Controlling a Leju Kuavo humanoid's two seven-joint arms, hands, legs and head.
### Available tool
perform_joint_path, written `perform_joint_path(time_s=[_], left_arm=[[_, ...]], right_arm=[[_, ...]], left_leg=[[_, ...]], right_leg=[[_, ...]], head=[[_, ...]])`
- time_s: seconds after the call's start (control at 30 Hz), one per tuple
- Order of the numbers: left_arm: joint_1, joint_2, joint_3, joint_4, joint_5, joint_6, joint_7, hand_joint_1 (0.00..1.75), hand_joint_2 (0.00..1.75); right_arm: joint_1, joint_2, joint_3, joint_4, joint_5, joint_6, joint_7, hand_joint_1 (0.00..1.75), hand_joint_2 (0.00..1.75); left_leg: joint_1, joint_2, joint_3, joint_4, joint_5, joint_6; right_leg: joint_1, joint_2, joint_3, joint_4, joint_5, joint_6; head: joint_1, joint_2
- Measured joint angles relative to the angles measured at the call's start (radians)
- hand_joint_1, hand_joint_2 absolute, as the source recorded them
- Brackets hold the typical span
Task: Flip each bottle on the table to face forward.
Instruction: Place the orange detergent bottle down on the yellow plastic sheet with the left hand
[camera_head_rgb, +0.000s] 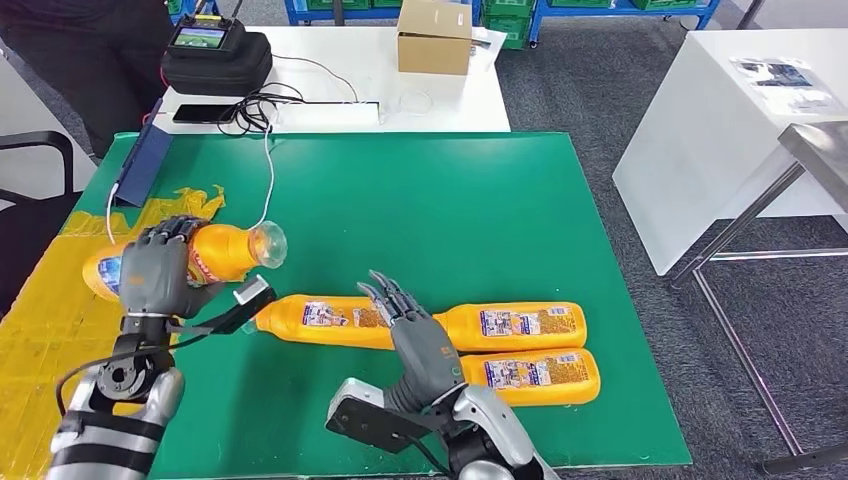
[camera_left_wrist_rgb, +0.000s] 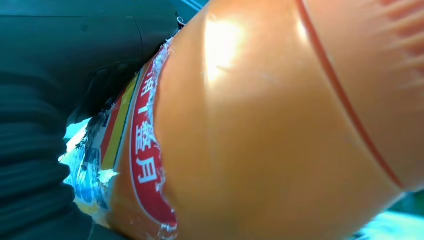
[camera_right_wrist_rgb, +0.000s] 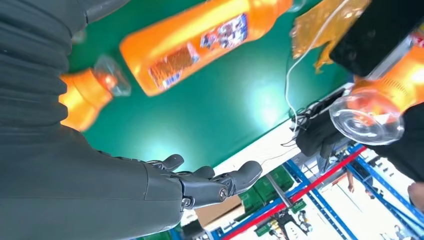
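Note:
My left hand (camera_head_rgb: 155, 268) grips an orange bottle (camera_head_rgb: 225, 250) at the table's left, held on its side with its clear cap (camera_head_rgb: 268, 245) pointing right. In the left wrist view the bottle's orange body (camera_left_wrist_rgb: 260, 130) and torn red label (camera_left_wrist_rgb: 145, 165) are very close. Three more orange bottles lie on the green table (camera_head_rgb: 420, 200): one (camera_head_rgb: 320, 318) in the middle, one (camera_head_rgb: 515, 325) to its right and one (camera_head_rgb: 530, 375) nearer me. My right hand (camera_head_rgb: 415, 335) hovers over where they meet, fingers (camera_right_wrist_rgb: 215, 182) stretched and holding nothing.
A white cable (camera_head_rgb: 268, 170) runs across the green mat to the back table, which carries a black case (camera_head_rgb: 215, 55), a phone (camera_head_rgb: 205, 113) and a cardboard box (camera_head_rgb: 435, 35). Yellow tape (camera_head_rgb: 40, 320) covers the left edge. A white table (camera_head_rgb: 720, 110) stands right.

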Motion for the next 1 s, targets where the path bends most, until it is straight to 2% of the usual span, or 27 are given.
perform_joint_path(time_s=[0.13, 0.23, 0.4, 0.63, 0.67, 0.77, 0.8, 1.0], left_arm=[[-0.154, 0.035, -0.017, 0.244, -0.008, -0.001, 0.045, 1.75, 1.75], [-0.224, 0.057, -0.02, 0.375, -0.008, -0.007, 0.057, 1.75, 1.75], [-0.282, 0.078, -0.026, 0.499, -0.008, -0.046, 0.078, 1.75, 1.75], [-0.332, 0.09, -0.036, 0.602, -0.008, -0.115, 0.089, 1.75, 1.75], [-0.337, 0.09, -0.036, 0.612, -0.008, -0.123, 0.086, 1.56, 1.75], [-0.351, 0.091, -0.036, 0.642, -0.005, -0.17, 0.041, 0.25, 1.75], [-0.355, 0.091, -0.036, 0.652, -0.001, -0.189, 0.014, 0.0, 1.75], [-0.359, 0.065, -0.036, 0.689, 0.037, -0.264, -0.124, 0.0, 1.75]], right_arm=[[-0.068, -0.001, -0.002, 0.069, 0.001, 0.015, 0.003, 0.0, 1.75], [-0.091, -0.001, -0.002, 0.105, 0.001, 0.02, 0.003, 0.0, 1.75], [-0.118, -0.001, -0.002, 0.155, 0.008, 0.027, 0.006, 0.0, 1.75], [-0.149, 0.002, -0.002, 0.222, 0.013, 0.028, 0.015, 0.0, 1.75], [-0.153, 0.002, -0.002, 0.229, 0.014, 0.029, 0.016, 0.0, 1.75], [-0.169, 0.003, -0.002, 0.258, 0.021, 0.032, 0.023, 0.0, 1.75], [-0.176, 0.005, -0.002, 0.271, 0.025, 0.032, 0.025, 0.0, 1.75], [-0.245, 0.025, -0.022, 0.379, 0.037, 0.045, 0.036, 0.0, 1.75]], left_leg=[[0.0, 0.001, -0.006, 0.0, 0.006, 0.0], [0.0, 0.001, -0.007, 0.0, 0.007, 0.0], [0.0, 0.001, -0.008, 0.0, 0.007, 0.0], [0.0, 0.001, -0.009, 0.0, 0.008, 0.0], [0.0, 0.001, -0.009, 0.0, 0.008, 0.0], [0.0, 0.001, -0.009, 0.0, 0.008, 0.0], [0.0, 0.001, -0.009, 0.0, 0.008, 0.0], [0.0, 0.0, -0.01, 0.0, 0.008, 0.0]], right_leg=[[0.0, 0.001, 0.0, 0.003, 0.005, 0.001], [0.0, 0.001, -0.002, 0.005, 0.006, 0.001], [0.0, 0.001, -0.002, 0.005, 0.006, 0.001], [0.0, 0.001, -0.003, 0.005, 0.006, 0.001], [0.0, 0.001, -0.003, 0.005, 0.006, 0.001], [0.0, 0.001, -0.003, 0.005, 0.006, 0.001], [0.0, 0.001, -0.003, 0.005, 0.006, 0.001], [0.0, 0.001, -0.004, 0.005, 0.006, 0.002]], head=[[0.0, 0.0], [0.0, 0.0], [0.0, 0.0], [0.0, 0.0], [0.0, 0.0], [0.0, 0.0], [0.0, 0.0], [0.0, 0.0]])
